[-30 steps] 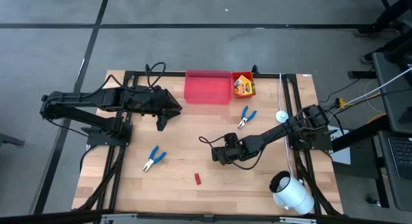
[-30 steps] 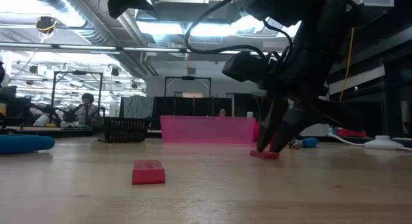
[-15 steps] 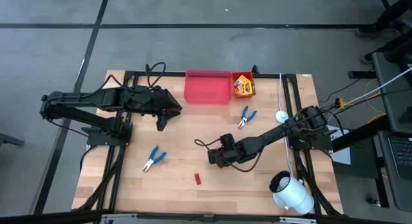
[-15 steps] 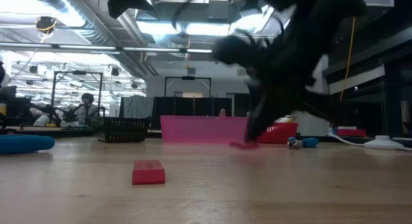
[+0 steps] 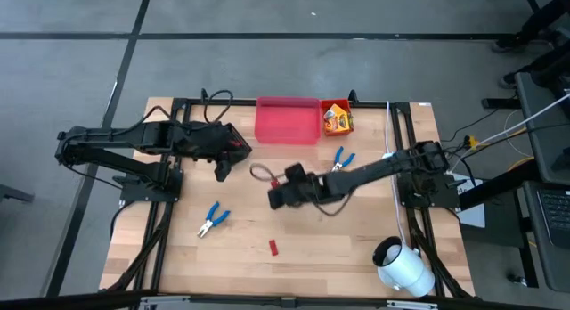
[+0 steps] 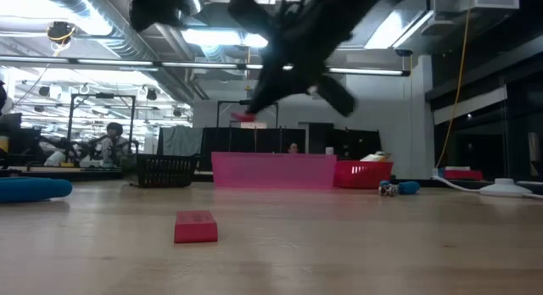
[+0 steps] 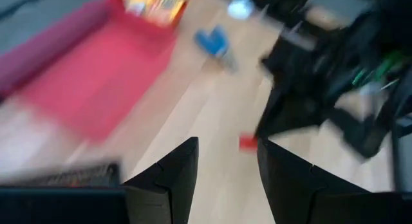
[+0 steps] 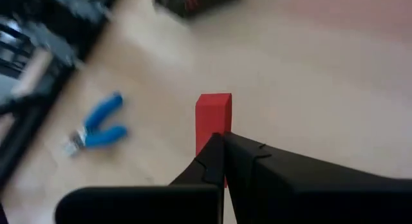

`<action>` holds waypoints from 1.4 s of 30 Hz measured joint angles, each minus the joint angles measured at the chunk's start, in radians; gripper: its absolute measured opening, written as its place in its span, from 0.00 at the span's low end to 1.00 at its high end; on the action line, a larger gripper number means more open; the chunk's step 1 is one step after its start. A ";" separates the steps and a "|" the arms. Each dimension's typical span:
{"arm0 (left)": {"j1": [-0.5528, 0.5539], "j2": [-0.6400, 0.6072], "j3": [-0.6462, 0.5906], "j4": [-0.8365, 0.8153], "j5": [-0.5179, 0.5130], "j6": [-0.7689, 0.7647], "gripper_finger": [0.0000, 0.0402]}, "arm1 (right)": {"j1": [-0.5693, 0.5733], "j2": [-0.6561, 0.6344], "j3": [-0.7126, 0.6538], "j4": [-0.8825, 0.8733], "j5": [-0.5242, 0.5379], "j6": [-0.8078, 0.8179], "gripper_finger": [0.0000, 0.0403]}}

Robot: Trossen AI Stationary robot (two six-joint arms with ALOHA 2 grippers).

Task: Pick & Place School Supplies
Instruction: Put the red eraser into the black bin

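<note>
Right gripper (image 5: 272, 199) clamped on a small red block (image 8: 213, 123), lifted above the wooden table (image 5: 356, 248), arm stretched toward the pink bin (image 5: 288, 121); block is a matte rectangular bar, long axis sticking out past the fingertips; left gripper (image 7: 225, 163) spread apart beside the pink bin; second red block (image 5: 273, 248) flat on table, well short of bin.

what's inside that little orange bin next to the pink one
In the orange bin lie yellow-and-green crayon boxes, filling most of it. Anything beneath them is covered. The pink bin beside it shows only its own floor.
</note>
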 joint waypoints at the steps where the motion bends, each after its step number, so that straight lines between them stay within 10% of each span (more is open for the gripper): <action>1: 0.004 0.000 0.000 -0.049 -0.008 -0.020 0.39 | -0.015 -0.003 0.004 0.032 -0.005 -0.029 0.00; 16: 0.040 -0.119 -0.234 0.291 0.259 -0.255 0.39 | -0.039 -0.031 0.141 0.176 -0.018 -0.316 0.00; 42: 0.031 -0.021 -0.277 0.465 0.307 -0.315 0.38 | -0.038 -0.031 0.143 0.208 0.012 -0.345 0.00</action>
